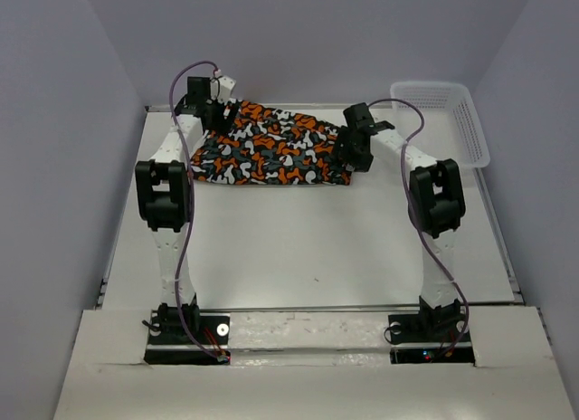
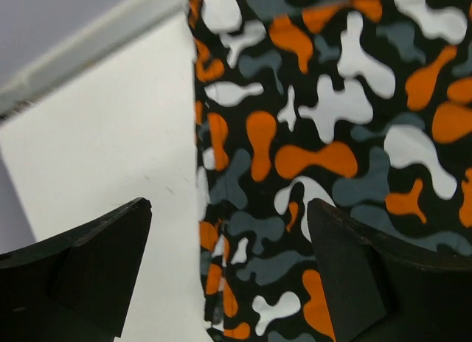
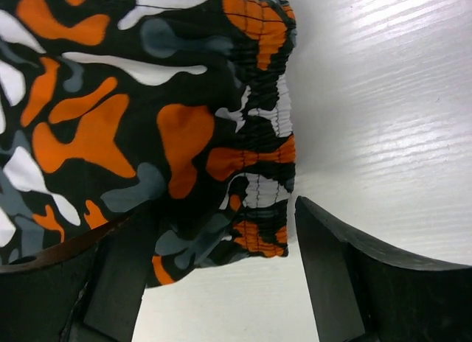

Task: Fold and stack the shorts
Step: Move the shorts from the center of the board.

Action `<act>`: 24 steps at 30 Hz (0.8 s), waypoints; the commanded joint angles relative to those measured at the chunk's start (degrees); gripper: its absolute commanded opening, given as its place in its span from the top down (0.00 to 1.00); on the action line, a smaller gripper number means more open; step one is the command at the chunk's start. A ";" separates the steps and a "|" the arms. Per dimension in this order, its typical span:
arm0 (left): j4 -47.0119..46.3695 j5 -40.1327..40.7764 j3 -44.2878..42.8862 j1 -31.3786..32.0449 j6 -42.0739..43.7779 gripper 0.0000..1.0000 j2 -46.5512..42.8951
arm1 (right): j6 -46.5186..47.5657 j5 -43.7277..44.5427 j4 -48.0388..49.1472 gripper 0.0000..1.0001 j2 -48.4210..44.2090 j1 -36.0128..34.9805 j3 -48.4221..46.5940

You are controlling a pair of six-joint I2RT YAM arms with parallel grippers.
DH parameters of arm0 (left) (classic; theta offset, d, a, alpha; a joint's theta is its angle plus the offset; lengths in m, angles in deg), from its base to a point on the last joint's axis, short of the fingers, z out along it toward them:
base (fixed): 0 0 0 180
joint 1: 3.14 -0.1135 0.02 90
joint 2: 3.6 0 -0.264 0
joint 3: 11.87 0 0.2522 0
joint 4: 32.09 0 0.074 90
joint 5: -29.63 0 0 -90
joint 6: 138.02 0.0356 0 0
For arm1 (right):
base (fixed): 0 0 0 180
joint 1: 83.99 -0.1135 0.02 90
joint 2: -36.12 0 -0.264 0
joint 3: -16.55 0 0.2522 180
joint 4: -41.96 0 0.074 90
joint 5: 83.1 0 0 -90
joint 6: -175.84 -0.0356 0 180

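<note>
The shorts [image 1: 271, 153] lie spread at the far side of the surface [image 1: 298, 248], one layer doubled over, with an arm at each end. The left hand [image 2: 228, 202] hovers with its fingers wide apart over the far-left edge of the cloth, one over bare surface and one over print, pinching nothing. The right hand [image 3: 221, 217] is also parted, and the elastic waistband [image 3: 262, 150] corner lies loose between its fingers.

The step looks like gripping the shorts for a fold. To do it well, lower both open hands to the ends of the cloth before closing them, so no finger drags the top layer askew. After the fold, check that the right edge sits flush with the layer beneath.

The white mesh basket [image 1: 452, 121] stands at the far right, close to the right arm's elbow. The near half of the surface is open for the next fold.
</note>
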 commanded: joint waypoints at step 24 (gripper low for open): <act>9.72 -8.45 51.52 -3.48 7.57 0.91 -25.96 | 18.00 -12.42 0.17 0.71 -15.52 0.00 25.14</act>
